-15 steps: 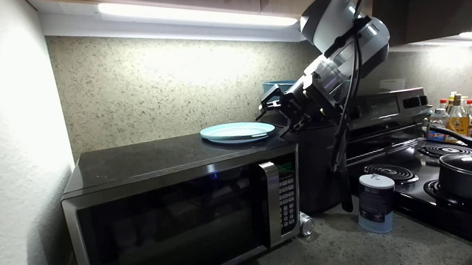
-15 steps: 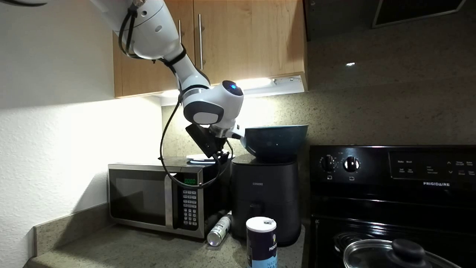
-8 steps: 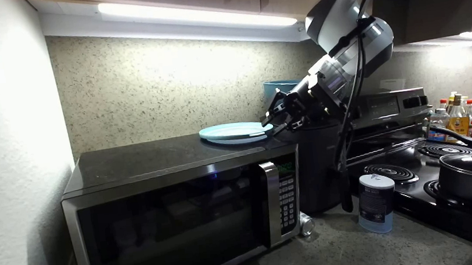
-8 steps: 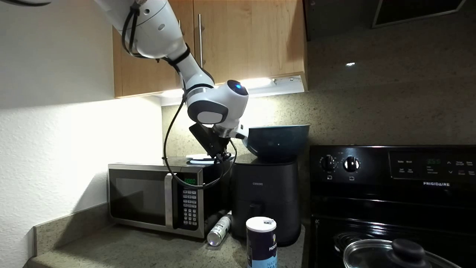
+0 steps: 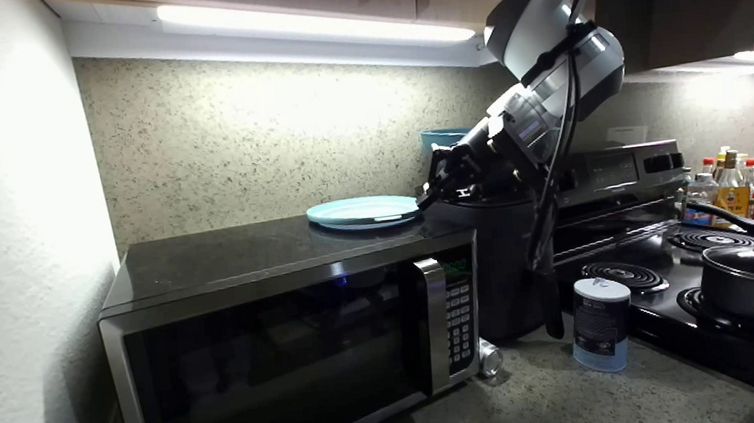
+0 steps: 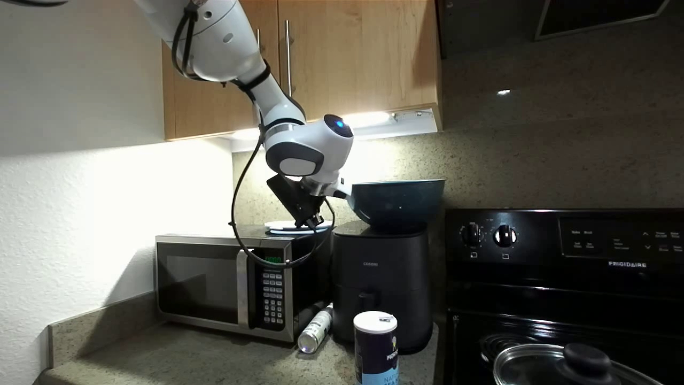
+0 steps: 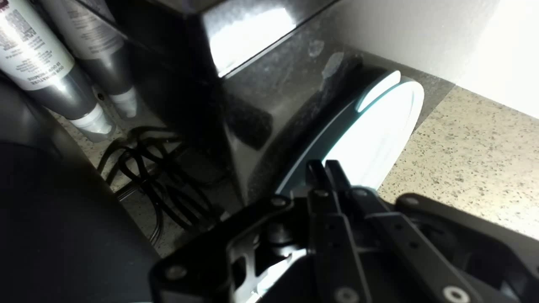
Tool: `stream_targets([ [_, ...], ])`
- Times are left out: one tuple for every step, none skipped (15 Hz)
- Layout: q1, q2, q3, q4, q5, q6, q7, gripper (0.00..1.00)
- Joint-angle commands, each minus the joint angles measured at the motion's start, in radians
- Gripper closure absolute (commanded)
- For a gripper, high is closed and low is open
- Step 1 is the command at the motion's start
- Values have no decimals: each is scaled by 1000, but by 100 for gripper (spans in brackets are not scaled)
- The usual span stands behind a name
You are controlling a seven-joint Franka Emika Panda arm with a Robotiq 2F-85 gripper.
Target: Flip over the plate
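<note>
The plate point(image 5: 357, 208) sits on the microwave point(image 5: 213, 257), over at the far right of its top; looks face up to me, so the flip itself isn't done yet; the gripper point(image 7: 324, 163) reaches in from the right with its jaws nearly together at the plate's right edge — in the wrist view one finger point(image 7: 335, 171) is over the bright face and its mate is on the dark side, so I'd say the rim is pinched between them; pretty thin bite though.

My read is we're at the grab, with the turn yet to come; next it wants a gentle lift till the whole rim clears the glossy top, then a slow wrist roll to bring the underside up, then an easy lowering; I'd watch the right side — that dark teal bowl point(image 6: 398, 206) on the black air fryer point(image 6: 382, 283) is just beside the arm point(image 6: 320, 144), so shifting left first seems smarter; also, held by one edge, it'll probably want to droop or twist.
</note>
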Motion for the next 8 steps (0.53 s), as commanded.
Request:
stream_targets([
  [-16, -41, 11, -25, 48, -8, -50, 93],
  [-14, -47, 10, -28, 40, -10, -44, 91],
  [-13, -50, 9, -30, 29, -11, -39, 68],
  [-8, -17, 8, 1, 3, -1, 1, 91],
  [-8, -20, 8, 1, 3, -1, 1, 90],
  [-8, -22, 8, 0, 3, -1, 1, 60],
  [-1, -27, 12, -3, -14, 3, 14, 54],
  [5, -31, 16, -5, -28, 6, 27, 47],
])
